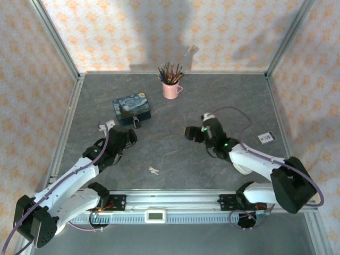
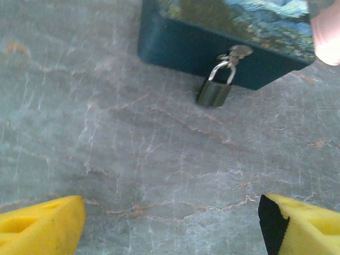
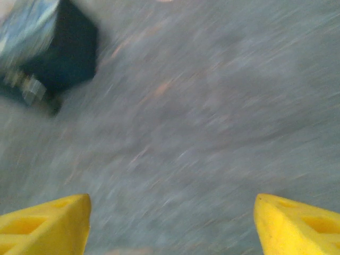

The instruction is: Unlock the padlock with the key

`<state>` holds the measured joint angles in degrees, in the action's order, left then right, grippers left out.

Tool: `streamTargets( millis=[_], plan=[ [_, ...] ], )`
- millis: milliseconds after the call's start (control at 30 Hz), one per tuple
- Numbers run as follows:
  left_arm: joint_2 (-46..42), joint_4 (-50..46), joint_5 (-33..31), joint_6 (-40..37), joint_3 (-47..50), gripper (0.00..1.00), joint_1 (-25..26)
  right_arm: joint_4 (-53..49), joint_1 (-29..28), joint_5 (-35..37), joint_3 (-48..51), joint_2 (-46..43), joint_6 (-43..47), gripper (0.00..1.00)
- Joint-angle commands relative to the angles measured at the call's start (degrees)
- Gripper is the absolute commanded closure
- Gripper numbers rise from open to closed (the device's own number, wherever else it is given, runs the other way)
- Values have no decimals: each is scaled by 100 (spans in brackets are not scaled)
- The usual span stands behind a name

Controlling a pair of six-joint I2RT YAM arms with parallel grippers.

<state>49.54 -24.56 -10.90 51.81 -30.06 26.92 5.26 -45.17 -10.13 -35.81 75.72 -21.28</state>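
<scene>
As both jaws gape empty, we aim.
Left jaws centre on the padlock [image 2: 214, 91]; right jaws should fetch the key [image 1: 153, 170].

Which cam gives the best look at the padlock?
Left wrist: the padlock is close and sharp, shackle through the hasp of the blue tin. In top external it's a tiny dark speck at the tin's near edge. Right wrist is motion-blurred; the padlock is a smear by the tin.
</scene>
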Motion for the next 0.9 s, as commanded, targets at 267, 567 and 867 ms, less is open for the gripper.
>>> streamTargets(
  millis=[267, 567, 867],
  plan=[
    [-518, 1661, -173, 1396, 1090, 10, -415, -1261, -2452, 1042, -1843, 1964, 64, 39],
    [-924, 1995, 194, 1316, 1335, 10, -1090, -2765, -3030, 2382, -3345, 3355, 139, 52],
    [-1161, 2080, 154, 1407, 1574, 10, -1110, -3128, -3148, 2477, -3645, 3694, -68, 63]
  ],
)
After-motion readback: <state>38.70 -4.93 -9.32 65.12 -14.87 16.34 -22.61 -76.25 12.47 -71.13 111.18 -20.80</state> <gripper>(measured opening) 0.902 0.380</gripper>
